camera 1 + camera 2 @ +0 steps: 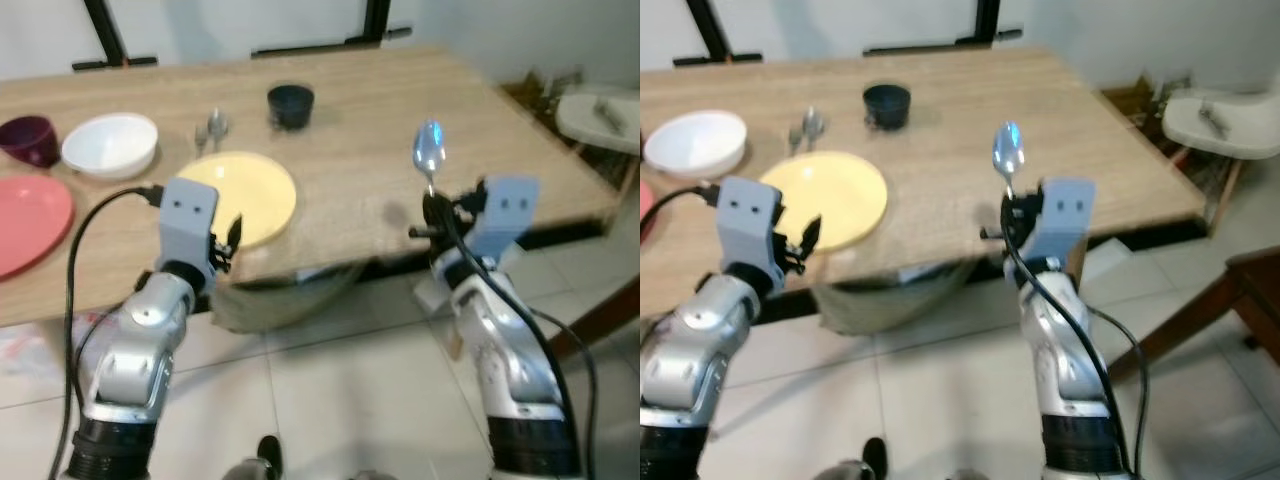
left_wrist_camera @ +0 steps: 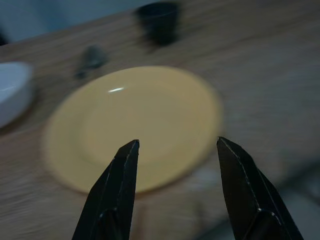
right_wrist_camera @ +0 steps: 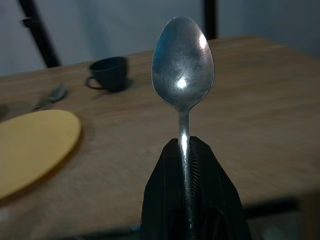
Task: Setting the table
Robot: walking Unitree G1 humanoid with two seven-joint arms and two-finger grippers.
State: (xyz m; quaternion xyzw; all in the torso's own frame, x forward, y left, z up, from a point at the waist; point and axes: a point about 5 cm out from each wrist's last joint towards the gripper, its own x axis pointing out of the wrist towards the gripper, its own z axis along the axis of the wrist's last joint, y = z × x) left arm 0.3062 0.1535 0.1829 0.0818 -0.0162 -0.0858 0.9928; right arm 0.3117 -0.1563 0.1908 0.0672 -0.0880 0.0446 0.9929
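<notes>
While the right gripper [image 1: 432, 205] pinches a metal spoon [image 3: 183, 70] by its handle, bowl end up and upright, it hangs at the near edge of the wooden table [image 1: 370, 130], right of the yellow plate [image 1: 245, 195] and apart from it. Jaws closed tight on the handle, clear in the right wrist view. Left gripper [image 2: 175, 150] is empty, fingers spread, aimed at the yellow plate from just off the table edge. Also on the table: dark mug [image 1: 290, 104] beyond the plate, what looks like another spoon or fork [image 1: 213, 127] at the plate's far left (blurred, hard to say which), white bowl [image 1: 110, 144], purple cup [image 1: 28, 139], pink plate [image 1: 30, 220] at far left. White chair [image 1: 1220, 118] off to the right. Likely step: carry spoon to a spot beside the yellow plate and lay it down. Risks: grip is high on a thin handle with the heavy end up, so the spoon could pivot or slip during a tilt. Releasing it upright would let it drop, bounce and maybe slide off the near edge. The plate sits close to that edge too, so a bump from either arm could shove it over.
</notes>
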